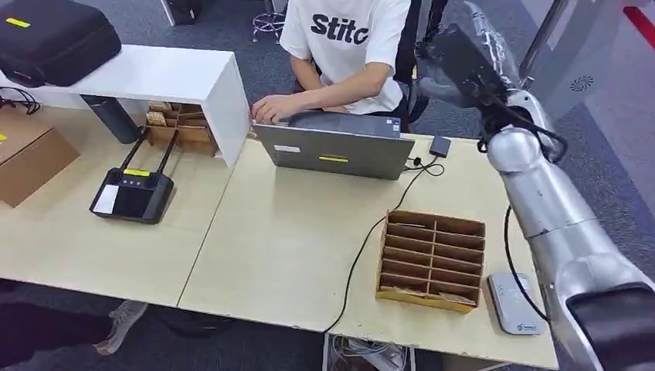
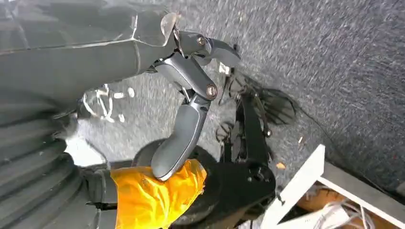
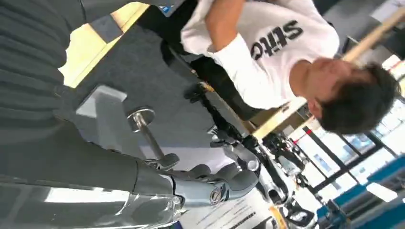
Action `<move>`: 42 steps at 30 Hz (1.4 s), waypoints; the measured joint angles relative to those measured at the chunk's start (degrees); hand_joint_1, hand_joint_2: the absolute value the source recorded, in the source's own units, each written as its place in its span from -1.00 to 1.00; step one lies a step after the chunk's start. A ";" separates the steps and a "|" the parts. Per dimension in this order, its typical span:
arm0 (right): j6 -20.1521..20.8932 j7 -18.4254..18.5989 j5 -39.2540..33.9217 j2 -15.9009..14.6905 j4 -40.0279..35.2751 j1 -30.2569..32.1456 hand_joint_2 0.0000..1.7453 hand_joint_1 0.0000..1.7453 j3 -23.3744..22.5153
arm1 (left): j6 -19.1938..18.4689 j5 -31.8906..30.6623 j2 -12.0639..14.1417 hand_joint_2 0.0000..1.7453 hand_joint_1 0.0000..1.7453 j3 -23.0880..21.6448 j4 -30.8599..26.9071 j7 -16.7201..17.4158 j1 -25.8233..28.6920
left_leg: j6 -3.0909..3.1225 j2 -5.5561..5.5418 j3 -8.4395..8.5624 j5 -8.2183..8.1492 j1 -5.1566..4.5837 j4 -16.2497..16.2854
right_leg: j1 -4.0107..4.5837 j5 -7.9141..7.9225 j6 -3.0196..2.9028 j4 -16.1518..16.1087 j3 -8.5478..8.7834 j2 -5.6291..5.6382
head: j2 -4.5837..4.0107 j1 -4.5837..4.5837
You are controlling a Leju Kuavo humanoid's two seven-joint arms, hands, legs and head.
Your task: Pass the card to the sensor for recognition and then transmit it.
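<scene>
R arm raised past table (image 1: pixel 293 255) far edge, right hand (image 3: pixel 224 183) fingers spread, holding nothing; left hand (image 2: pixel 191 95) likewise.

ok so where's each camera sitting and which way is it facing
Head view: high on the robot, looking forward and down at the table, wooden divider box, laptop and seated person; the right arm rises at the right.
Left wrist view: behind the left robot hand, facing the grey carpet.
Right wrist view: behind the right robot hand, turned sideways, facing the person.
Shared: head and right wrist views both show the person in the white shirt.
</scene>
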 joint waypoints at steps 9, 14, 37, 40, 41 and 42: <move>0.00 -8.81 -22.14 -7.91 -13.55 18.36 1.00 -1.00 -17.62 | 7.39 8.28 -0.59 1.00 -1.00 -9.31 -4.98 1.81 5.82 | 0.14 -0.20 -0.02 -0.10 -0.02 0.04 | -0.01 -0.06 0.08 -0.07 0.12 -0.23 | 0.00 0.00; 0.57 -13.51 -26.72 -9.28 -22.76 31.54 1.00 -1.00 -28.15 | 10.91 11.58 -0.61 1.00 -1.00 -13.55 -8.20 2.16 8.48 | 0.22 -0.14 -0.05 -0.25 -0.01 0.01 | 0.00 -0.15 0.12 -0.06 0.05 -0.19 | 0.00 0.00; -3.43 -17.84 6.15 -9.57 -49.02 56.85 1.00 -1.00 -32.86 | 17.42 16.85 -0.87 1.00 -1.00 -22.99 -18.77 4.26 15.59 | 0.13 0.00 -0.07 -0.32 -0.02 -0.05 | -0.02 -0.22 0.13 -0.04 0.04 -0.08 | 0.00 -0.02; -5.07 -14.71 15.31 -11.53 -48.76 57.47 1.00 -1.00 -28.73 | 16.80 16.69 -0.85 1.00 -1.00 -23.08 -19.75 5.44 16.20 | 0.13 0.01 -0.07 -0.32 -0.01 -0.05 | -0.02 -0.22 0.13 -0.03 0.02 -0.07 | 0.00 0.00; -5.49 -14.07 17.00 -12.06 -48.49 57.46 1.00 -1.00 -27.40 | 16.65 16.54 -0.85 1.00 -1.00 -23.08 -20.06 5.53 16.39 | 0.13 0.01 -0.07 -0.32 -0.01 -0.05 | -0.01 -0.22 0.13 -0.04 0.03 -0.07 | 0.00 -0.02; -5.73 -13.52 18.29 -12.71 -48.14 57.45 1.00 -1.00 -26.09 | 16.39 16.36 -0.85 1.00 -1.00 -23.08 -20.39 5.86 16.51 | 0.13 0.00 -0.07 -0.32 -0.01 -0.05 | -0.01 -0.22 0.13 -0.04 0.03 -0.08 | 0.00 0.00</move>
